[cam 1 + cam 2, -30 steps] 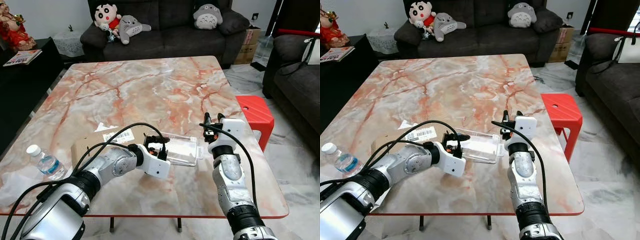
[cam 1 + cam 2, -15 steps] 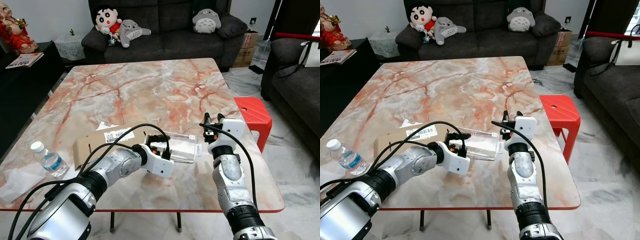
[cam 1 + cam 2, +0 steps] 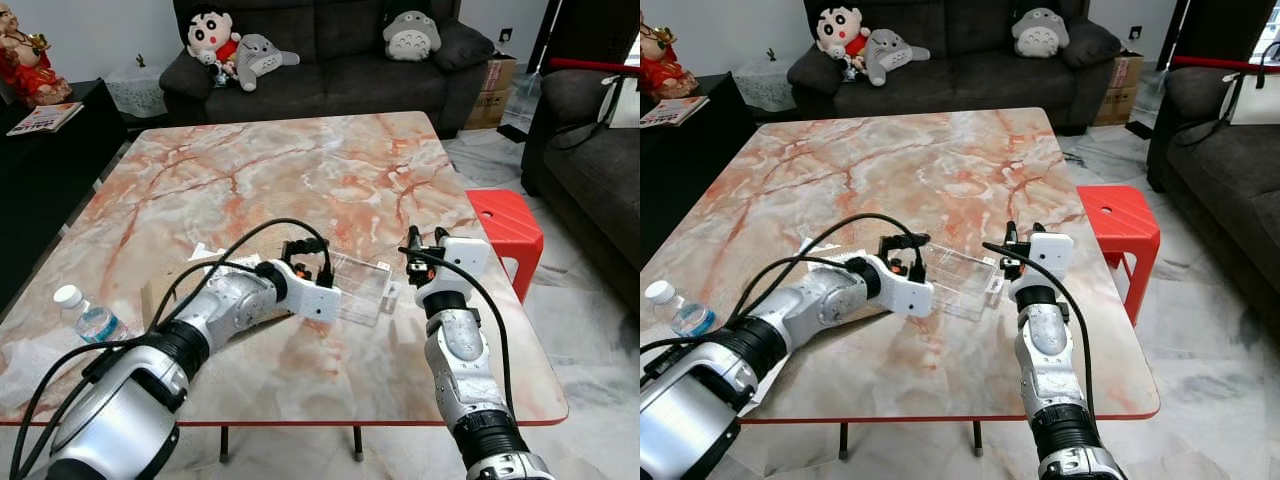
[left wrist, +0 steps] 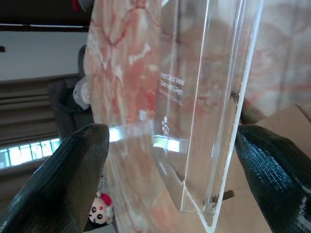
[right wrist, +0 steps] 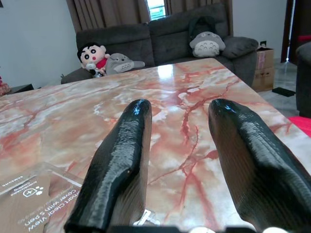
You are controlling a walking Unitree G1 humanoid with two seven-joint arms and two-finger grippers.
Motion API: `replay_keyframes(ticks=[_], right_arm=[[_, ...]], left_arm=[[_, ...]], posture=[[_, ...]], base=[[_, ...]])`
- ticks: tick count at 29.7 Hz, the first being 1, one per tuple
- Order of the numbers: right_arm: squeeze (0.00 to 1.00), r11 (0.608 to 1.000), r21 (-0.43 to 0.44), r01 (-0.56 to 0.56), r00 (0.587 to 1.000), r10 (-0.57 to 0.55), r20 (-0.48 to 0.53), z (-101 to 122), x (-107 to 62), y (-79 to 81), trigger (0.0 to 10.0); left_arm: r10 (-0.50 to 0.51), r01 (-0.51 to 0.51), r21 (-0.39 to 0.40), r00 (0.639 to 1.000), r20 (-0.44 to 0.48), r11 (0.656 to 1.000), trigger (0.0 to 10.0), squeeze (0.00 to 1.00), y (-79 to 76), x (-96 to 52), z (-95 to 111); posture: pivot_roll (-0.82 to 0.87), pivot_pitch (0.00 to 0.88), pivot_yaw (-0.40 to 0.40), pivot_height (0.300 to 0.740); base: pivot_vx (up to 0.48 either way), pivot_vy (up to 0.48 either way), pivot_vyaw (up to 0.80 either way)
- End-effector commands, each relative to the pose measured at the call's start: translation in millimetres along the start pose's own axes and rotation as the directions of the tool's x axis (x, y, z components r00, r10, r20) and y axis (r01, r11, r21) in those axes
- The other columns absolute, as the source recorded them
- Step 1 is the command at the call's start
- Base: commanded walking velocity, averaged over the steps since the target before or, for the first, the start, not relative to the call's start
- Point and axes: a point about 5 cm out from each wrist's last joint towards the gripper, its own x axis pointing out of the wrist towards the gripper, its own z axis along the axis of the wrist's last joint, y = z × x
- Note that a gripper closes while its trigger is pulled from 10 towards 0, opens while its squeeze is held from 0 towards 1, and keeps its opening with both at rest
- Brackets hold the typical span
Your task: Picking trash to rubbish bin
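Having been raised at one end since a second ago, the clear flat plastic packaging tray (image 3: 357,285) is bracketed by the open left gripper (image 3: 306,250); the lift toward the bin seems begun. The right gripper (image 3: 421,238) is held open, empty, beside it above the marble table (image 3: 300,170).

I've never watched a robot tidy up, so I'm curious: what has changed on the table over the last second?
The left claw has pushed forward along the clear plastic packaging tray, tilting its near end up off the marble table; in the left wrist view its fingers sit open on either side of the tray's edge. The right claw, the brown cardboard piece and the small water bottle stayed put.
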Motion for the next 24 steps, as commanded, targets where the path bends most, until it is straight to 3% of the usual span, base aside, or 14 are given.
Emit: replay_keyframes(ticks=[1,9,24], right_arm=[[0.00,1.000,0.013,-0.006,1.000,0.006,0.003,1.0,1.6,3.3,10.0],[0.00,1.000,0.012,-0.006,1.000,0.006,0.001,0.7,1.8,3.4,10.0],[0.00,1.000,0.013,-0.005,1.000,0.005,0.000,0.3,1.7,3.4,10.0]], left_arm=[[-0.024,0.024,-0.011,1.000,-0.013,1.000,10.0,0.00,-7.0,-1.3,-2.4],[-0.050,0.051,-0.041,0.999,0.003,0.998,10.0,0.00,-19.0,0.8,2.7],[-0.053,0.057,-0.073,0.997,0.049,0.996,10.0,0.00,-25.1,5.9,15.1]], posture=[[0.08,0.017,0.086,0.740],[0.08,0.016,0.087,0.740],[0.08,0.016,0.088,0.740]], base=[[0.000,0.000,0.00],[0.000,0.000,0.00],[0.000,0.000,0.00]])
